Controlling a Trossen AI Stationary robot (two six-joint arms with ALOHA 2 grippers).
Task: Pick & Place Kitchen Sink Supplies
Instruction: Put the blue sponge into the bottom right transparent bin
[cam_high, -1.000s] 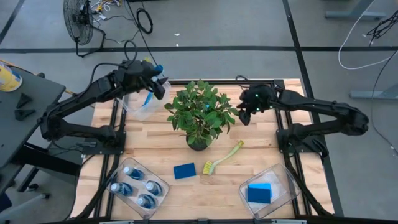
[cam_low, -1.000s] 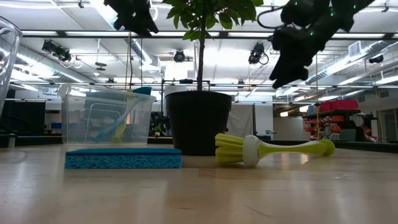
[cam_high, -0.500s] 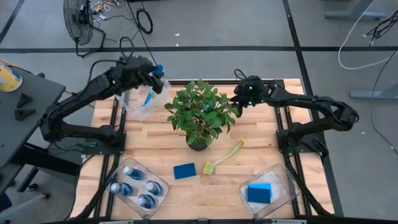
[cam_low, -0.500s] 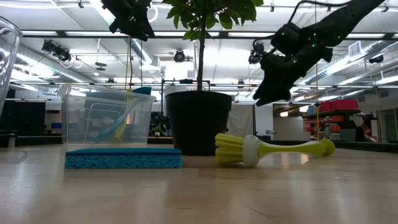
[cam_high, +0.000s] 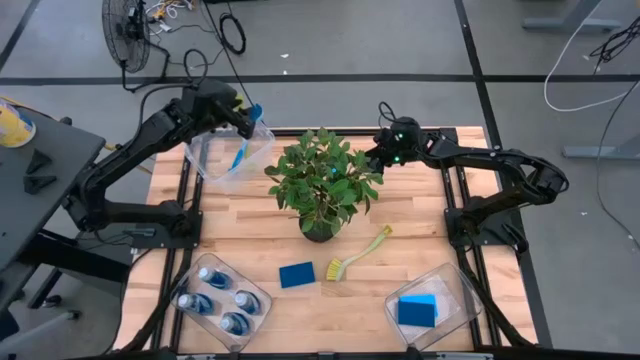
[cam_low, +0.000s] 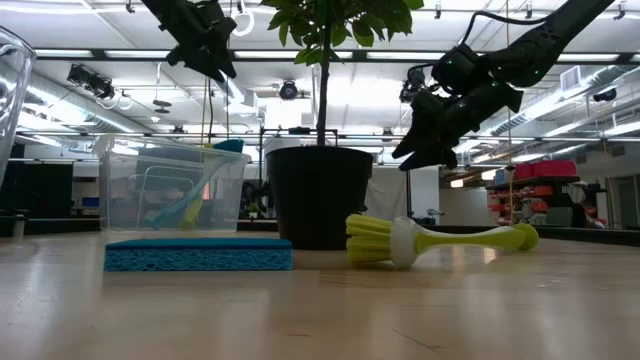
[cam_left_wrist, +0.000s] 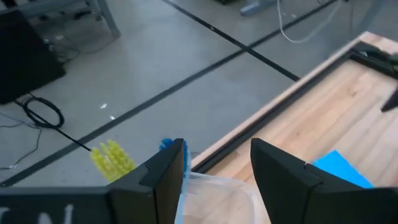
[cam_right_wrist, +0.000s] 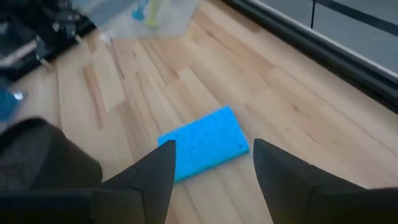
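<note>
High view: your left gripper (cam_high: 250, 118) hangs above the far-left clear bin (cam_high: 215, 168), which holds a brush with a blue handle (cam_high: 238, 156). Your right gripper (cam_high: 372, 160) sits high at the far side of the desk (cam_high: 250, 235), just right of the potted plant (cam_high: 322, 183). A yellow-green dish brush (cam_high: 358, 254) lies on the wood near the plant pot, a blue sponge (cam_high: 296, 274) just left of its bristle end. Four small blue bottles (cam_high: 220, 300) stand in the near-left bin (cam_high: 258, 296); another blue sponge (cam_high: 417, 310) lies in the near-right bin (cam_high: 452, 283).

Low view: sponge (cam_low: 198, 254) flat on the desk, dish brush (cam_low: 440, 240) lying on its side to the right of the pot (cam_low: 319, 196). Both arms are up in the air, clear of everything.

Left wrist view: you see the left jaws spread with nothing between them, a fingertip (cam_left_wrist: 169, 167) over the bin rim (cam_left_wrist: 217, 183); yellow bristles (cam_left_wrist: 112, 158) show beyond, and a blue sponge (cam_left_wrist: 341, 168) lies on the wood.

Right wrist view: right jaws parted and empty, fingers (cam_right_wrist: 281, 174) framing a blue sponge (cam_right_wrist: 205, 143) lying on the wood below.
</note>
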